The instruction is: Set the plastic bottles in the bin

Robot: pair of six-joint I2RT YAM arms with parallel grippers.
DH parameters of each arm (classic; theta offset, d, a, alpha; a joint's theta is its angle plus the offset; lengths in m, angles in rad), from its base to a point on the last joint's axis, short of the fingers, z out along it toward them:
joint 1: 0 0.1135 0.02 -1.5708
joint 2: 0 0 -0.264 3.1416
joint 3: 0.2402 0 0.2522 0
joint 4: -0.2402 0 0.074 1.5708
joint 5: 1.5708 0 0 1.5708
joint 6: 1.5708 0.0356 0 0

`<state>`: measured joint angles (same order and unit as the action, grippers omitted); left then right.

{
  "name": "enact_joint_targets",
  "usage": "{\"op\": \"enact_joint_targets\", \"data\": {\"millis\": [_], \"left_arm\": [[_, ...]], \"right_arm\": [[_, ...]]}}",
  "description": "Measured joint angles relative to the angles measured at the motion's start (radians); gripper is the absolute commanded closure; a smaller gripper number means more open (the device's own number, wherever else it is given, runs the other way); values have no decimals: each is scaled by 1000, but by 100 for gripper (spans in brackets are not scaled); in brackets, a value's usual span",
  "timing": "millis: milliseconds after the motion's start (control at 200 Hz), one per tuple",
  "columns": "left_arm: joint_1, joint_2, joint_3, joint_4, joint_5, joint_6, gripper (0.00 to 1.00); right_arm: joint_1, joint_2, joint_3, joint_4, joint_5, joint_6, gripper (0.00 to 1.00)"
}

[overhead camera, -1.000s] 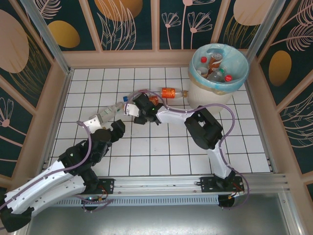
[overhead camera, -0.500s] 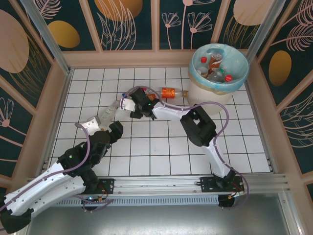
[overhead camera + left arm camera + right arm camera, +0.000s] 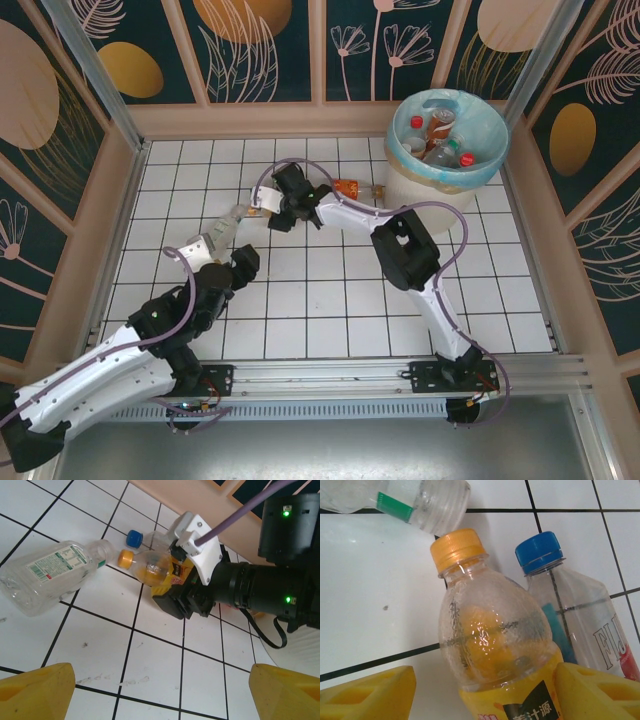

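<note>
A bottle of orange juice (image 3: pixel 495 645) with an orange cap and a yellow label lies between the yellow fingers of my right gripper (image 3: pixel 485 692). The jaws are open around it, the right finger against the label, the left one apart. A clear blue-capped bottle (image 3: pixel 580 610) lies beside it, and a clear bottle with a green band (image 3: pixel 410 497) beyond. In the top view the right gripper (image 3: pixel 278 210) is at the back left of the table. My left gripper (image 3: pixel 160 695) stands open over bare tiles, short of the clear labelled bottle (image 3: pixel 50 575). The bin (image 3: pixel 400 190) stands at the back right.
Several bottles (image 3: pixel 440 135) lie in the bin's blue liner. Another orange-labelled bottle (image 3: pixel 347 186) lies on the tiles next to the bin, partly under the right arm. A wooden rail (image 3: pixel 300 118) bounds the table at the back. The front tiles (image 3: pixel 330 300) are bare.
The right gripper has moved toward the back of the table and is now over the orange-capped bottle. The left gripper has hardly shifted.
</note>
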<state>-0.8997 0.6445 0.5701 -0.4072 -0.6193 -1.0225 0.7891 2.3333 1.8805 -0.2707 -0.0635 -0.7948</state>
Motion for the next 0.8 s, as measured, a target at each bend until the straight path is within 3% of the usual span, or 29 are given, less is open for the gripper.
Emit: {"op": "enact_joint_targets", "data": {"millis": [530,801], "left_arm": [[0,26,-5,55,8,23,10],[0,8,-6,55,4,23,10]], "right_arm": [[-12,132,237,-164,-43,-16,28],[-12,140,257,-204,-45,-37,27]]}}
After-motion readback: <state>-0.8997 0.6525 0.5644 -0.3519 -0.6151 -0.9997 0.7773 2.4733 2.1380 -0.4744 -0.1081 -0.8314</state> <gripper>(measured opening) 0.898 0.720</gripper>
